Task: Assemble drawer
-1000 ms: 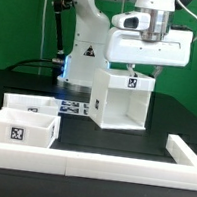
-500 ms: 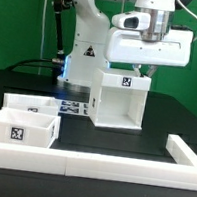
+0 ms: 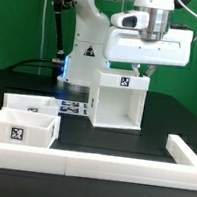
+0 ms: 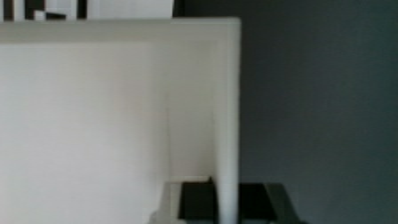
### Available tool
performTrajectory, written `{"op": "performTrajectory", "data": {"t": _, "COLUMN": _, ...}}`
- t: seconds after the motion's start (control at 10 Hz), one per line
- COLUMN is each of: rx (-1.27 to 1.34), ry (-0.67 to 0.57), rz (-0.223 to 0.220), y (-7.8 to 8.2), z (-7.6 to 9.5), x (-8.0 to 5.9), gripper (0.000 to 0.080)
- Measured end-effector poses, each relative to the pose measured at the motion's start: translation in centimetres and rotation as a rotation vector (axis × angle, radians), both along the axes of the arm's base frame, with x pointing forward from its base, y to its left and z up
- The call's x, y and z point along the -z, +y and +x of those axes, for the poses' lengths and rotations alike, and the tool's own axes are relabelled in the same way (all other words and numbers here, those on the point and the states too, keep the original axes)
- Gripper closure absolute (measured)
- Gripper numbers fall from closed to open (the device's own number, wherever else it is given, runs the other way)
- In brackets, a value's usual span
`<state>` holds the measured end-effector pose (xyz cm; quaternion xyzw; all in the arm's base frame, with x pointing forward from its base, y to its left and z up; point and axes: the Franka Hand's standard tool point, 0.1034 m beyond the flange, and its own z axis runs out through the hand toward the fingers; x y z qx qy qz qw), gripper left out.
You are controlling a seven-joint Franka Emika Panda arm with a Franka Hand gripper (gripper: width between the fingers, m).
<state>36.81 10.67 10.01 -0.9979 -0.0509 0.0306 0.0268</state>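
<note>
The white drawer housing (image 3: 120, 99) stands upright on the black table, open face toward the camera, with a square tag on its top front. My gripper (image 3: 141, 70) hangs right over its top edge. In the wrist view the two dark fingers (image 4: 267, 200) sit on either side of the housing's thin side wall (image 4: 226, 120) and touch it, so my gripper (image 4: 224, 200) is shut on that wall. Two shallow white trays, one (image 3: 33, 105) behind the other (image 3: 22, 129), each tagged, rest at the exterior view's left.
A long white border rail (image 3: 88, 166) runs along the table's front and turns back at the exterior view's right (image 3: 185, 153). The marker board (image 3: 75, 108) lies flat behind the trays. The robot base (image 3: 85, 44) stands behind the housing.
The housing and my gripper have shifted slightly toward the exterior view's left. The trays have not moved.
</note>
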Motion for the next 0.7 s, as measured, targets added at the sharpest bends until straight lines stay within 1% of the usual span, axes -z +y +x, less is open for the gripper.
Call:
{"op": "performTrajectory", "data": {"t": 0.3, "rx": 0.05, "ry": -0.008, "rz": 0.0, "y": -0.4, "z": 1.2, "x": -0.2, "gripper": 0.0762}}
{"op": "performTrajectory", "data": {"t": 0.4, "rx": 0.07, "ry": -0.01, "rz": -0.015, "y": -0.3, "z": 1.8, "x": -0.3, "gripper": 0.0762}}
{"op": "performTrajectory", "data": {"t": 0.5, "rx": 0.091, "ry": -0.006, "rz": -0.016, "y": -0.2, "z": 2.5, "x": -0.3, "gripper": 0.0762}}
{"op": "performTrajectory", "data": {"t": 0.6, "rx": 0.12, "ry": -0.011, "rz": -0.018, "y": -0.1, "z": 3.2, "x": -0.3, "gripper": 0.0762}}
{"op": "performTrajectory", "data": {"t": 0.7, "rx": 0.138, "ry": -0.013, "rz": -0.012, "y": 0.0, "z": 4.1, "x": 0.2, "gripper": 0.0762}}
